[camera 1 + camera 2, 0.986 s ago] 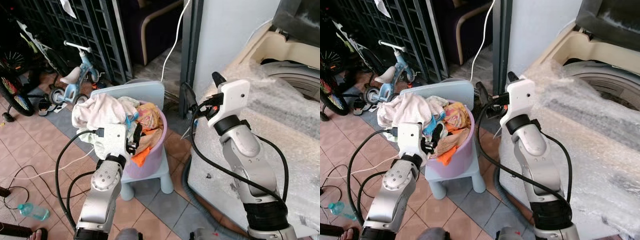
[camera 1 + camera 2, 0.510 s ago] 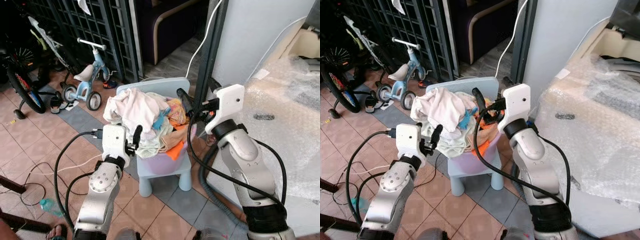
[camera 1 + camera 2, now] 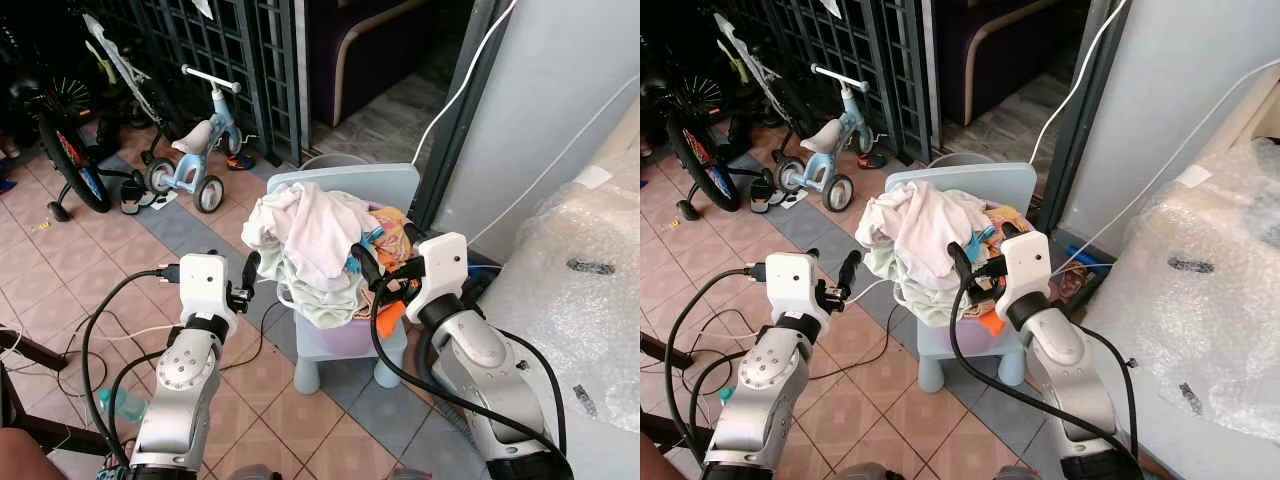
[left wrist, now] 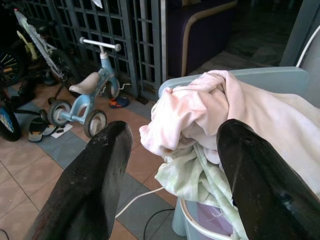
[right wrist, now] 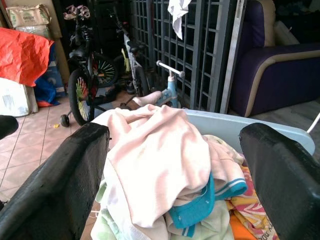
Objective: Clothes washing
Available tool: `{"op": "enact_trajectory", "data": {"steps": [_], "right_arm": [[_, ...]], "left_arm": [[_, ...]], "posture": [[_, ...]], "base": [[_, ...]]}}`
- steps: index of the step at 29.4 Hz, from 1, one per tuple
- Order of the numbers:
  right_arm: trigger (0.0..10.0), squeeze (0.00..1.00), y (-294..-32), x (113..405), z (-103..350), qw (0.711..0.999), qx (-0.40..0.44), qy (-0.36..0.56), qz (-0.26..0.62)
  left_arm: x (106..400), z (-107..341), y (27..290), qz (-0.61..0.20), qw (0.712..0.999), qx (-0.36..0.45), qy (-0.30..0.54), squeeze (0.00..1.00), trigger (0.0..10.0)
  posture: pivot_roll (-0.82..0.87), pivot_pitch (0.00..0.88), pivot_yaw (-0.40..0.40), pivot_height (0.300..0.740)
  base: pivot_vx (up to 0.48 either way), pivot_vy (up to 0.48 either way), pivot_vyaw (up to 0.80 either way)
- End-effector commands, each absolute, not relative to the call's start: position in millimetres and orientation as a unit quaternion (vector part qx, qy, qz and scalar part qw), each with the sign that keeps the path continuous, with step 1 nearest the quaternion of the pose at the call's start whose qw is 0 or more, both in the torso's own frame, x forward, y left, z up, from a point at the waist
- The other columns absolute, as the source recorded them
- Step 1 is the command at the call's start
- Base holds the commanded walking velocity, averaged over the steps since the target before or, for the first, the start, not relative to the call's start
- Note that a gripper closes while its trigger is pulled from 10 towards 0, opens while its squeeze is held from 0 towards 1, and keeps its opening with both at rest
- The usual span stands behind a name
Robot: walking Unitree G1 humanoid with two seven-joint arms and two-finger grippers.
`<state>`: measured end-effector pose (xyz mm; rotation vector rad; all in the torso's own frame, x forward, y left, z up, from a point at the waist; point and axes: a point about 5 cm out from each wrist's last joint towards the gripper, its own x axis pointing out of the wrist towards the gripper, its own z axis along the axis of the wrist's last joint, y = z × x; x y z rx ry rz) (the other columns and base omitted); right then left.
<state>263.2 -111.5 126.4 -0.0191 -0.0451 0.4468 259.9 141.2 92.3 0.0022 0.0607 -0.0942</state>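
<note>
flanking the heaped laundry basket (image 3: 345,335), my left gripper (image 3: 247,275) and right gripper (image 3: 366,268) hang with jaws spread. i should grip low on the rim, level, so nothing spills.

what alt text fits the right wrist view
Seen between the open right gripper's two black fingers, a pile of clothes topped by a pale pink garment sits before a light blue chair back. Behind are a small tricycle, bicycles, a metal grille and a purple sofa.

One laundry basket (image 3: 352,335), one chair (image 3: 345,190), one tricycle (image 3: 195,165), two pincers.
</note>
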Motion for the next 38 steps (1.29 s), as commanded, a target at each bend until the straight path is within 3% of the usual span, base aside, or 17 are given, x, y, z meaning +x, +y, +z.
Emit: {"op": "enact_trajectory", "data": {"steps": [1,8,14,21,25,33,38], "right_arm": [[10.0,0.0,-113,261,117,0.973,-0.021,-0.002,0.229],[10.0,0.0,-112,256,92,0.96,-0.061,0.061,0.265],[10.0,0.0,-111,257,82,0.959,-0.063,0.08,0.265],[10.0,0.0,-104,263,71,0.957,-0.076,0.09,0.266],[10.0,0.0,-95,279,63,0.957,-0.122,0.097,0.245],[10.0,0.0,-86,300,74,0.971,-0.092,0.072,0.208],[10.0,0.0,-87,308,71,0.979,-0.066,0.082,0.172]], "left_arm": [[259,94,141,-0.046,0.999,0.0,0.028,0.0,10.0],[259,93,142,-0.031,0.999,0.003,0.034,0.0,10.0],[256,93,150,0.001,0.999,0.019,0.039,0.0,10.0],[233,88,173,0.049,0.996,0.034,0.061,0.0,10.0],[221,89,185,0.067,0.994,0.044,0.068,0.0,10.0],[212,93,183,0.07,0.994,0.04,0.074,0.0,10.0],[211,96,178,0.057,0.995,0.034,0.076,0.0,10.0]], "posture": [[-0.03,0.052,0.043,0.74],[-0.02,0.06,0.039,0.74],[0.02,0.073,0.031,0.74],[0.11,0.108,0.018,0.74],[0.15,0.122,0.01,0.74],[0.18,0.143,-0.001,0.74],[0.18,0.165,0.002,0.74]], "base": [[0.349,0.0,0.0],[0.05,0.0,0.61],[0.0,0.0,0.0],[0.0,0.0,0.0],[0.0,0.0,0.15],[0.0,0.0,0.72],[0.0,0.0,0.0]]}}
